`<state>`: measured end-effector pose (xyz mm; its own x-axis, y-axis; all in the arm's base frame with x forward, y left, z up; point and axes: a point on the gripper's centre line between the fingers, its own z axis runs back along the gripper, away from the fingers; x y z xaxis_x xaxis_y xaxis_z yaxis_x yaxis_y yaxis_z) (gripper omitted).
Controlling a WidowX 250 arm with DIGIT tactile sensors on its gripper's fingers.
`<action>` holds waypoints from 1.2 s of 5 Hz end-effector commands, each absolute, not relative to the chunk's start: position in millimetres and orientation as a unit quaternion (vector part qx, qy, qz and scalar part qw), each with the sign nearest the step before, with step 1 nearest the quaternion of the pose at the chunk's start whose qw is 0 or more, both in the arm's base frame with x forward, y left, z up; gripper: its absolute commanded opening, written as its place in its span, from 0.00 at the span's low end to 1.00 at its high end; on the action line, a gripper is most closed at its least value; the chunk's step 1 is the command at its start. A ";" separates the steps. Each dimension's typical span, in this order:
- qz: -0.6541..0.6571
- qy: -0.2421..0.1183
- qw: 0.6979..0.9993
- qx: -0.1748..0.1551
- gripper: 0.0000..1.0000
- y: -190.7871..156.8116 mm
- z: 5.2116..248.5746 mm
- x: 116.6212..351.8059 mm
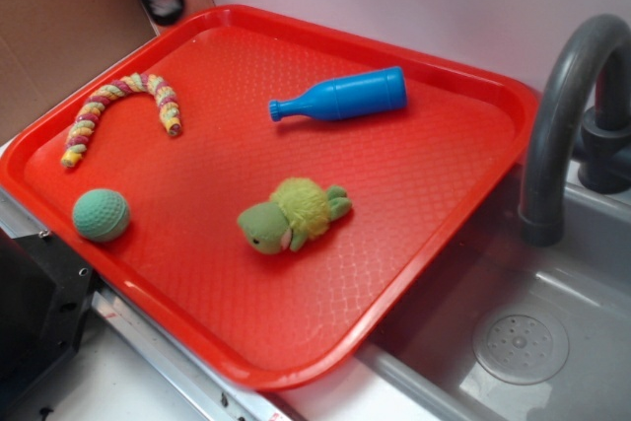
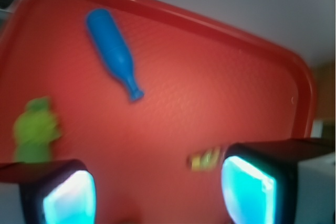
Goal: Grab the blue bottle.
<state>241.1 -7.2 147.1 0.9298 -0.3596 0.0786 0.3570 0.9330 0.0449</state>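
Blue bottle (image 1: 340,98) lies on its side at far part of red tray (image 1: 434,209), neck twd rope toy (image 1: 120,110), clear of everything. Plush turtle (image 1: 293,214) mid-tray, green ball (image 1: 101,215) near front-left rim. Gripper (image 2: 157,190) up over tray's back-left corner, pads (image 2: 247,184) spread wide, nothing betw. them. Faucet (image 1: 567,115) beside tray, at sink.

Toy kitchen: sink (image 1: 552,342), faucet (image 1: 557,105).

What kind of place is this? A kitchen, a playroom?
Probably a toy kitchen set up for robot practice. A dark grey faucet arches over a grey sink with a drain, and beside it a red tray holds toys: a blue bottle, a plush turtle.
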 end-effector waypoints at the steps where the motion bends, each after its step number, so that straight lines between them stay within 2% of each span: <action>1: -0.250 -0.072 0.965 0.045 1.00 -17.0 127.8 305.4; 2: -0.302 -0.069 0.951 0.008 1.00 -28.5 109.9 322.5; 3: -0.355 -0.092 0.929 -0.049 1.00 -41.1 102.8 322.5; 4: -0.376 -0.092 0.919 -0.069 1.00 -55.7 99.5 315.6; 6: -0.374 -0.044 0.925 -0.048 1.00 -55.2 70.0 317.0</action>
<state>310.6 -45.8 52.9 0.7299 -0.6797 0.0718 0.6834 0.7242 -0.0919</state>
